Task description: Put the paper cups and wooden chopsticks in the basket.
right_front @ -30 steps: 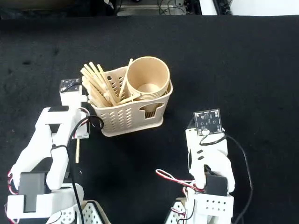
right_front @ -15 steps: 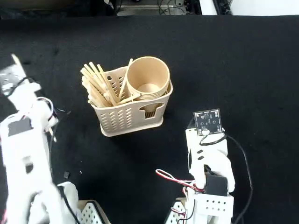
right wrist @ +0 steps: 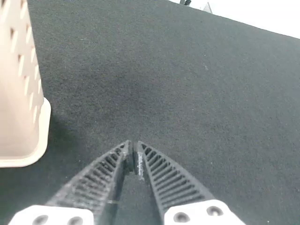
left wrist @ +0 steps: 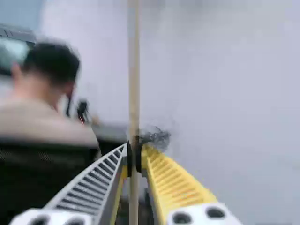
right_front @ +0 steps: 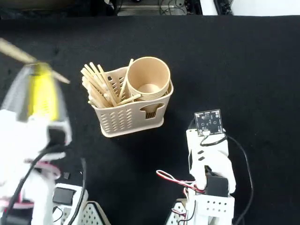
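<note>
The left wrist view shows the left tool (left wrist: 134, 154) clamped on a single chopstick (left wrist: 134, 70), the high view the basket (right_front: 129, 117) holding nested paper cups (right_front: 148, 77) and bundled chopsticks (right_front: 98, 84), with that tool raised off to its side; the right tool (right wrist: 132, 157) is pressed together near the basket.

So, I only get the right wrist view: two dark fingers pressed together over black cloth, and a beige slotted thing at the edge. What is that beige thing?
Observer: It is a basket. The high view shows nested paper cups standing in one side of it.
Operator: Anything else inside?
Observer: Yes, a bunch of wooden chopsticks leans in the other side, with their ends sticking out above the rim.
Operator: And what about the other arm?
Observer: The left gripper is shut on one more chopstick. It is lifted high, off to the basket's left.
</note>
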{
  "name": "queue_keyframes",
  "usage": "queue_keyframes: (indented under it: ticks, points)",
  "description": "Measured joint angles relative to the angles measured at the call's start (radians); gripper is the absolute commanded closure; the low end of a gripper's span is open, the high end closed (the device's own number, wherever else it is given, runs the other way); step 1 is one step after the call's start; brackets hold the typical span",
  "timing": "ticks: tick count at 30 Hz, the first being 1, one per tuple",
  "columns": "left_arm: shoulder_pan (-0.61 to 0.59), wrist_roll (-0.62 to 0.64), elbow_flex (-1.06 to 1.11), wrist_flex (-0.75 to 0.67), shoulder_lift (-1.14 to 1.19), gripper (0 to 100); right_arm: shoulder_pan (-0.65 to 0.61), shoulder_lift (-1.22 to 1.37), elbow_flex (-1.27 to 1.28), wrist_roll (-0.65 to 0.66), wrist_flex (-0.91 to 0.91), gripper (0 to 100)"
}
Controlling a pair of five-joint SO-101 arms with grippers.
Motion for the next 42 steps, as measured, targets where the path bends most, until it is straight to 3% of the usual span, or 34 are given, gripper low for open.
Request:
queue_keyframes:
  ticks: [4,12,16,18,23,26,31,42]
  points:
    - [0.117,0.000,0.107,0.043,0.068,97,0.000,0.000,0.000,0.000,0.000,97.7]
    - [0.160,0.003,0.451,-0.110,0.035,97,0.000,0.000,0.000,0.000,0.000,97.7]
    - [0.173,0.003,0.519,-0.123,-0.029,84,-0.002,0.000,0.000,0.000,0.000,97.7]
    - [0.173,0.008,0.523,-0.087,-0.068,79,-0.002,0.000,0.000,0.000,0.000,97.7]
    - [0.172,0.124,0.428,0.158,-0.157,79,-0.002,0.000,0.000,0.000,0.000,97.7]
    - [0.133,0.126,0.368,0.245,-0.170,79,-0.002,0.000,0.000,0.000,0.000,97.7]
    - [0.072,0.126,0.336,0.265,-0.169,79,-0.002,0.000,0.000,0.000,0.000,97.7]
    - [0.058,0.126,0.292,0.265,-0.169,79,-0.002,0.000,0.000,0.000,0.000,97.7]
